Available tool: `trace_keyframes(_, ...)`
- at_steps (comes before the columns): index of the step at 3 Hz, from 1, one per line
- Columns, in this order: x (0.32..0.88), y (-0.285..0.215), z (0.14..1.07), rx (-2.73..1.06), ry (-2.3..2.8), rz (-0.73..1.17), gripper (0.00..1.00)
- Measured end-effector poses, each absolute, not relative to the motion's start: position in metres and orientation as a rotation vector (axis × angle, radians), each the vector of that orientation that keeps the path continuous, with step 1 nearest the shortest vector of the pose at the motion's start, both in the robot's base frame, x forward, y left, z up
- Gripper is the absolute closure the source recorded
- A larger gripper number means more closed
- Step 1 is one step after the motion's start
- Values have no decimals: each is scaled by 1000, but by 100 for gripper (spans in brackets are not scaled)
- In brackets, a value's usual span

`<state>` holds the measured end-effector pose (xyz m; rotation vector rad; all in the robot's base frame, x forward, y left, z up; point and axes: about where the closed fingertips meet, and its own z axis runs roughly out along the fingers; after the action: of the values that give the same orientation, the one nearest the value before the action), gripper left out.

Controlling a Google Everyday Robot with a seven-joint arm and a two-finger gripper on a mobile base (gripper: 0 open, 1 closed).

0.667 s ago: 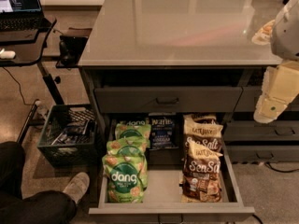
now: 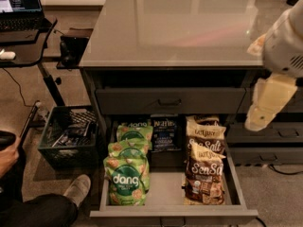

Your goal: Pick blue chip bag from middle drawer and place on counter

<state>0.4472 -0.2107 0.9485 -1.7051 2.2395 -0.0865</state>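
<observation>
The blue chip bag (image 2: 164, 132) stands upright at the back middle of the open middle drawer (image 2: 173, 215), between green "dang" bags (image 2: 127, 179) on the left and brown "Sea Salt" bags (image 2: 204, 171) on the right. The counter (image 2: 180, 27) is the glossy grey top above the drawers. My gripper (image 2: 258, 119) hangs from the white arm at the right edge of the view. It is in front of the counter's right end, above and to the right of the drawer, and apart from the bags.
A closed drawer with a handle (image 2: 169, 101) sits above the open one, and narrower drawers (image 2: 270, 143) are to the right. A black crate (image 2: 68, 138) stands on the floor at the left. There is a black desk with a laptop (image 2: 19, 4). A person's shoe (image 2: 78, 189) and leg are at lower left.
The arm and gripper have shifted a little to the left and down. The bags and the drawer have not moved.
</observation>
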Motion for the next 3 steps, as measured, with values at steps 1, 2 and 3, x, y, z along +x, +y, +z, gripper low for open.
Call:
trace_keyframes(1, 466, -205, 893, -1696, 2230, -64, 0)
trace_keyframes(2, 492, -201, 838, -1698, 2191, -35, 0)
trace_keyframes(3, 509, -200, 806, -1727, 2171, -9, 0)
